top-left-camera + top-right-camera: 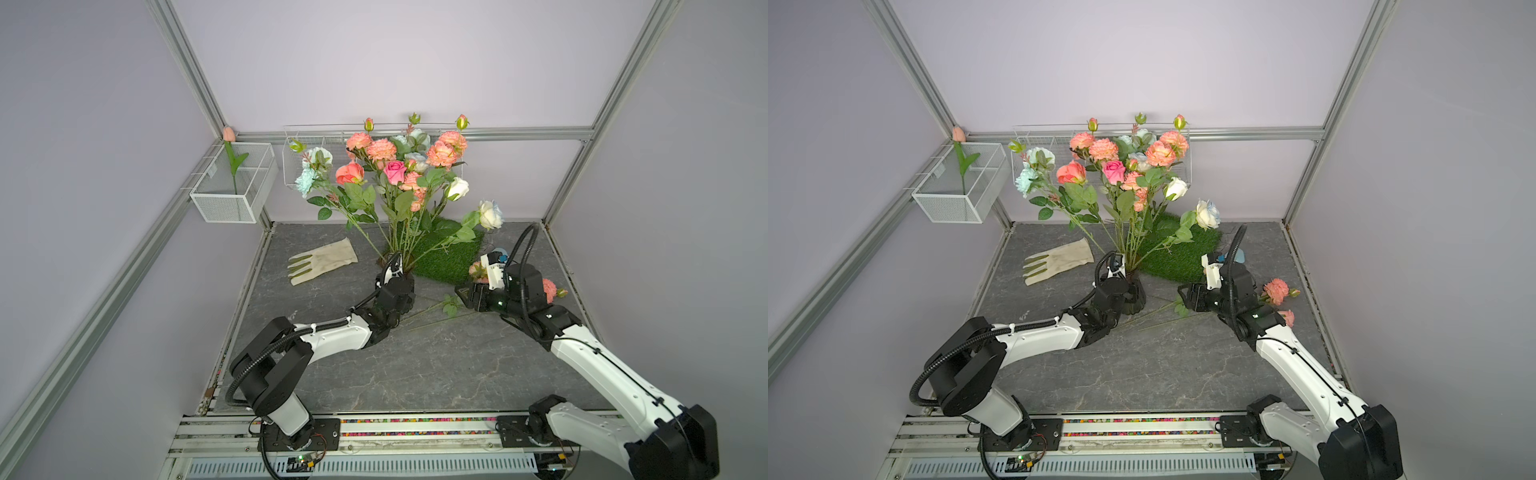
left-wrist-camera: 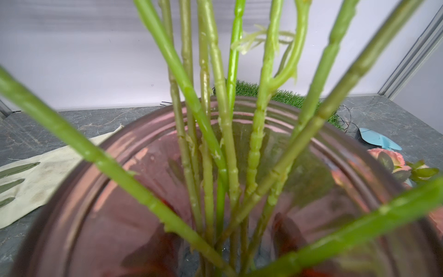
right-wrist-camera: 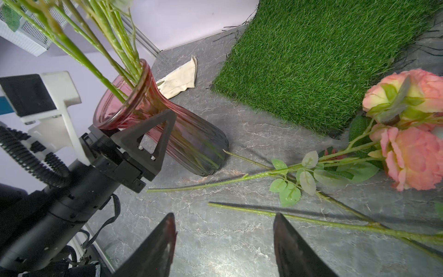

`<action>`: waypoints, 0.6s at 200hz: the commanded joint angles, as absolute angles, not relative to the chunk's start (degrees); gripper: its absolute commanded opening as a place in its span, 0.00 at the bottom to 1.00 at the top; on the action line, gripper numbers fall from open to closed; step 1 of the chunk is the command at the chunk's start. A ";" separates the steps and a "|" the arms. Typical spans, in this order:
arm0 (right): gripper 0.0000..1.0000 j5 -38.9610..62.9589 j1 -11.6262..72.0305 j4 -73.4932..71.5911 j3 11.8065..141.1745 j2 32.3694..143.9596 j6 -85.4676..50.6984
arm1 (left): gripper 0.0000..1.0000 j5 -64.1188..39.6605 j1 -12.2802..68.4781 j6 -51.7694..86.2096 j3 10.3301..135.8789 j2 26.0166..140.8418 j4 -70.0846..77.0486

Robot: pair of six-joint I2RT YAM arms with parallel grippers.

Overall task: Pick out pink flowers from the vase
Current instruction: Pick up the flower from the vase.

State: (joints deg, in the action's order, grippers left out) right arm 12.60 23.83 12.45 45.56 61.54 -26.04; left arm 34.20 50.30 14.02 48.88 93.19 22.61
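Clearing the pink flowers (image 1: 381, 150) looks partway done: three stem ends and several open blooms (image 3: 407, 158) already lie on the table (image 1: 415, 365), near the one grass mat (image 3: 323, 60). One coral rose (image 1: 349, 172), one magenta rose (image 1: 395, 171) and several salmon blooms stand in the single vase (image 3: 191, 139) near the table's middle. The left pincer (image 3: 163, 112) clamps the vase neck, steadying it. The right pincer (image 3: 223, 215) hangs wide and empty over the laid stems. Next it probably must rise, single out one pink stem and pull upward.

Flowers (image 1: 381, 150) in vase (image 1: 1137, 296), glove (image 1: 322, 262) left, turf (image 1: 451, 257) behind
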 commanded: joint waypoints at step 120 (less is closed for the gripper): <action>0.66 12.89 24.21 10.89 42.42 60.14 -25.76 | 0.00 30.41 52.18 16.37 47.20 97.98 11.49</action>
